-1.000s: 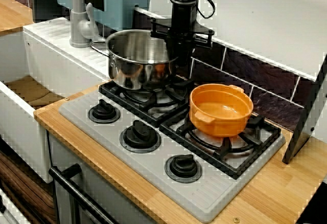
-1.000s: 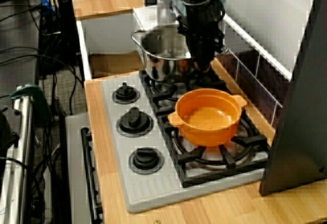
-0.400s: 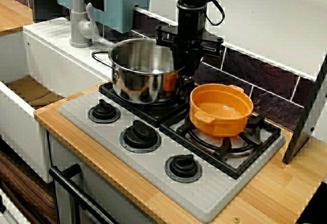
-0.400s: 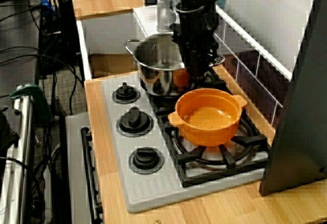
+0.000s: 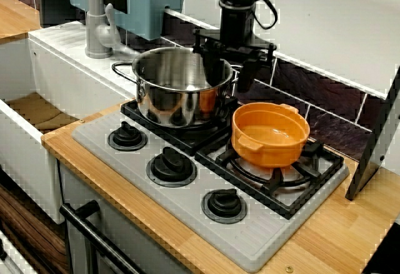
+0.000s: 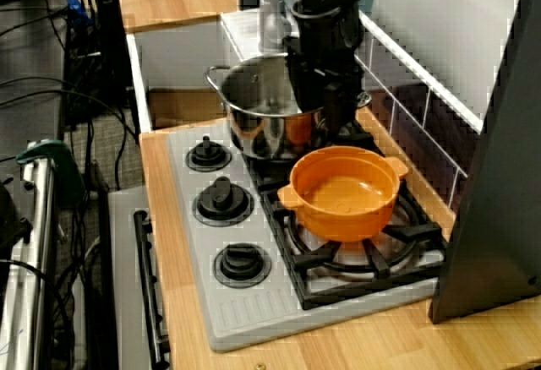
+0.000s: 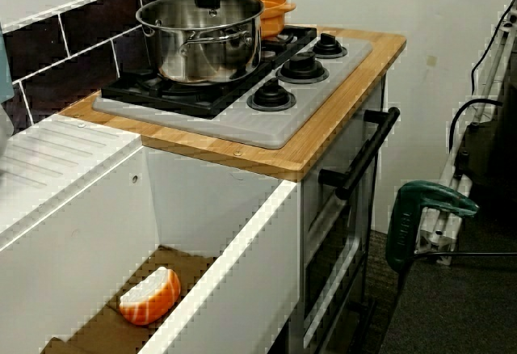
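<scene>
One grey hob point(image 5: 262, 239) on a wooden counter point(image 5: 350, 224), with a white sink point(image 5: 25, 161) joined at its 9 o'clock in the front view.

On the hob's 11 o'clock burner, upright: steel pot point(image 5: 169, 96), seemingly empty. On the 2 o'clock burner, just beside it, contact impossible to tell: orange pot point(image 5: 270, 135), upright too and lower.

Over the steel pot's rim at 2 o'clock: black claw point(image 5: 229, 74), hanging straight down and spread. One finger point(image 5: 212, 69) inside the wall, the other point(image 5: 248, 74) outside, so straddling the rim. Whether pressing on the metal, cannot tell. Same straddle in the high view.

From the claw: steel pot's body at 9 o'clock, orange pot near at 5 o'clock. Pot's handle line from 9 to 3 o'clock, with the near handle point(image 5: 122, 69) plain at 9 and the far one mostly hidden by the claw.

Close behind the claw at 12 o'clock: dark tiled wall point(image 5: 325, 99), little room there. Along the hob's front edge, well apart from the claw: three black knobs point(image 5: 170, 164).

Smallest, in the sink-side view: orange-and-white piece point(image 7: 149, 296) on the sink floor.
</scene>
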Robot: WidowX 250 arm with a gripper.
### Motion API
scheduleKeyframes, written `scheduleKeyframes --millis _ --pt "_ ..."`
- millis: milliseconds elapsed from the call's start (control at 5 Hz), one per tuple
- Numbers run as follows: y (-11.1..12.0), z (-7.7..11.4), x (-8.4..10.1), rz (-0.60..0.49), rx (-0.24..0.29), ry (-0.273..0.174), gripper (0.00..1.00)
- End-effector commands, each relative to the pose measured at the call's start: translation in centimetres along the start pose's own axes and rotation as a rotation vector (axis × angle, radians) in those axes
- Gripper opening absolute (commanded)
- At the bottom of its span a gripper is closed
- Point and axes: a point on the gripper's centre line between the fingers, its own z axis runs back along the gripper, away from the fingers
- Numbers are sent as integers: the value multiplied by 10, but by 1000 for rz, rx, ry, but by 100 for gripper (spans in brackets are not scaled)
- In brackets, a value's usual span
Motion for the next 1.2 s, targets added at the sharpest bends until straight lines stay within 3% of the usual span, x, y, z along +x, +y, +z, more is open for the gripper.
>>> scheduleKeyframes --millis 0,1000 --pt "1 31 -2 2 -52 -43 100" --pt "3 67 -20 -96 -111 -66 100"
